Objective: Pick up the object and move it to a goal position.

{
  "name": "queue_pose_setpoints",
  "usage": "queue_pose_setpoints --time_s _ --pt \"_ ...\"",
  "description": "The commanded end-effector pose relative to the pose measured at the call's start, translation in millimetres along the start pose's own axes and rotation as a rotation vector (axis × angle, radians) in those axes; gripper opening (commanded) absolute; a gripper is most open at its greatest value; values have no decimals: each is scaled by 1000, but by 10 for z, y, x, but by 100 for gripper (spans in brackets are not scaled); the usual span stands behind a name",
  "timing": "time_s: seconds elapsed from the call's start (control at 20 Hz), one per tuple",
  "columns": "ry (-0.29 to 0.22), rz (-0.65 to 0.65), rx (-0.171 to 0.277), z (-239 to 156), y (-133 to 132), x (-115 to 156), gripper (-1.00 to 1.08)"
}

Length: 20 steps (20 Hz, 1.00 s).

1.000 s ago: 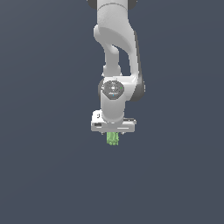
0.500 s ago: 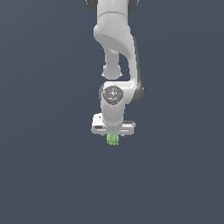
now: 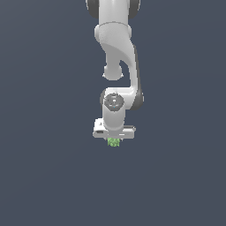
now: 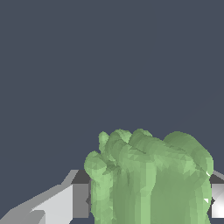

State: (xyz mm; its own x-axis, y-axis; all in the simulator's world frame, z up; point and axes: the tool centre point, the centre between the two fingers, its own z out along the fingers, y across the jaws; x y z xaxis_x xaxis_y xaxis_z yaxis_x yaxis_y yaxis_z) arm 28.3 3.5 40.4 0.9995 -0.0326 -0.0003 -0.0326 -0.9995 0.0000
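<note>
Arm: a white robot arm (image 3: 115, 48) hangs down from the top of the exterior view, with a round joint (image 3: 114, 101) just above the gripper.
Gripper: the white gripper (image 3: 114, 140) points down and is closed tight on the object. In the wrist view a finger (image 4: 81, 199) presses on each side of the green lump.
Object: a small light-green, bumpy object (image 3: 114, 142) pokes out just under the gripper. It is much thinner than the gripper's wide white bar. In the wrist view the object (image 4: 151, 179) looks big and lumpy, and it sits between the two fingers, touching both.
Background: plain dark blue-grey (image 3: 44, 176) all around the gripper. It cannot be told if the object touches any floor.
Writing: no words or labels can be read. A tiny dark mark on the gripper's bar is too small to make out.
</note>
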Motion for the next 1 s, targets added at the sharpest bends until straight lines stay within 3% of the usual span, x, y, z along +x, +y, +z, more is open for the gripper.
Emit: queue_pose_setpoints --time_s 0.0,0.55,0.95 --pt "0 0 0 6 0 2 -100" --pt "1 0 0 -31 10 7 -100" --pt "1 0 0 -424 124 53 -100"
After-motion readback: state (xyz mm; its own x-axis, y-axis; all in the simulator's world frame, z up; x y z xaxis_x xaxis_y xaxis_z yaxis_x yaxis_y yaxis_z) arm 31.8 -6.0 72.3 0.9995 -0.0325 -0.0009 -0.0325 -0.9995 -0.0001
